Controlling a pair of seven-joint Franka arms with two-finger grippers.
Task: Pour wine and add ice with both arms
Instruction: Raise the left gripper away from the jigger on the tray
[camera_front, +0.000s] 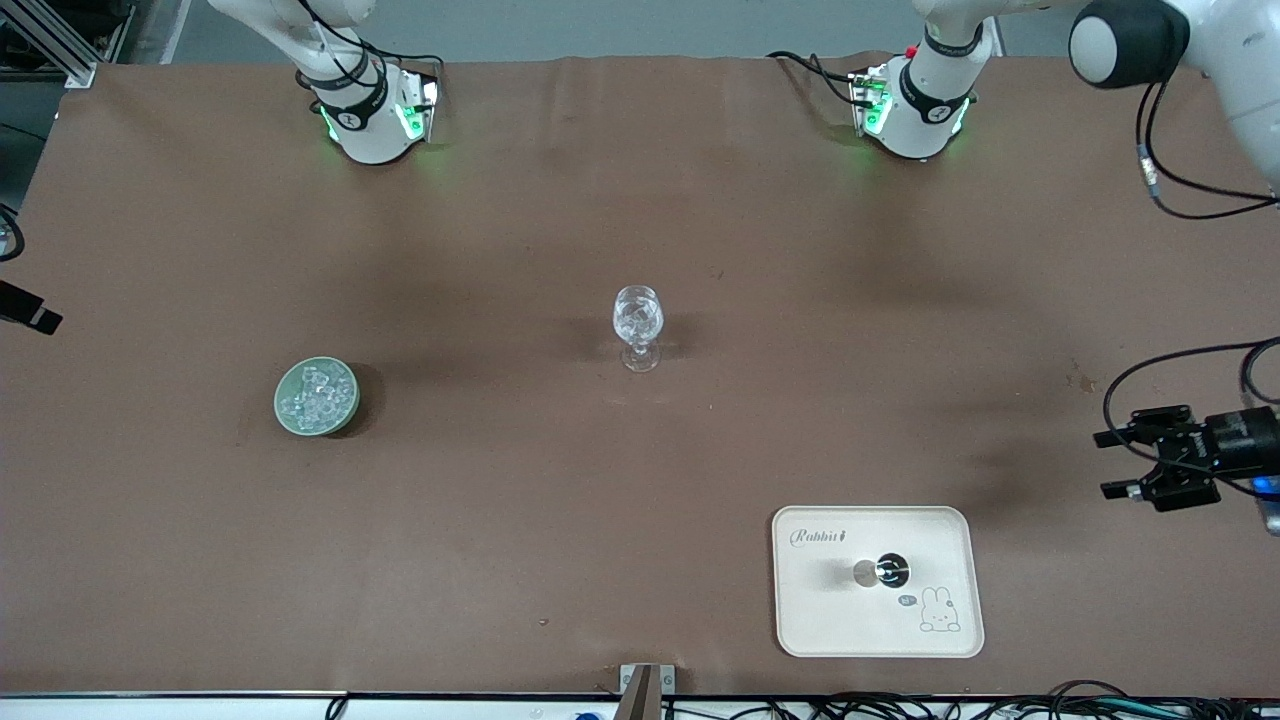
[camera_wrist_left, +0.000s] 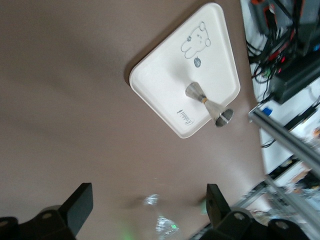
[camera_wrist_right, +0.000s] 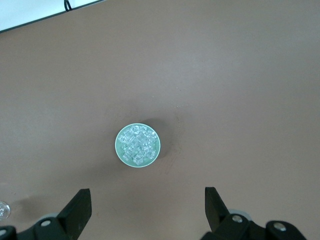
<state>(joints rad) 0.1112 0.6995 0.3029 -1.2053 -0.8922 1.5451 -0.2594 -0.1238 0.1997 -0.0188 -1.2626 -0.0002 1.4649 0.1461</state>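
Observation:
A clear stemmed glass (camera_front: 637, 325) stands upright mid-table. A pale green round dish (camera_front: 317, 397) holding several clear ice cubes (camera_front: 316, 392) sits toward the right arm's end. The shiny metal jigger (camera_front: 885, 571) stands on a cream rabbit tray (camera_front: 830, 620), nearer the front camera than the glass. My left gripper (camera_front: 1103, 464) is open and empty, in the air at the left arm's end, beside the tray. Its wrist view shows the tray (camera_wrist_left: 165, 75), the jigger (camera_wrist_left: 207, 103) and the open left gripper (camera_wrist_left: 148, 205). My right gripper (camera_wrist_right: 146, 205) is open and empty, high over the table near the dish (camera_wrist_right: 138, 145).
The brown table cover (camera_front: 500, 520) is bare around the three items. Cables (camera_front: 1160, 180) hang beside the left arm's end. A small metal bracket (camera_front: 645, 685) sits at the table edge nearest the front camera. The arms' green-lit bases (camera_front: 375, 115) stand along the edge farthest from that camera.

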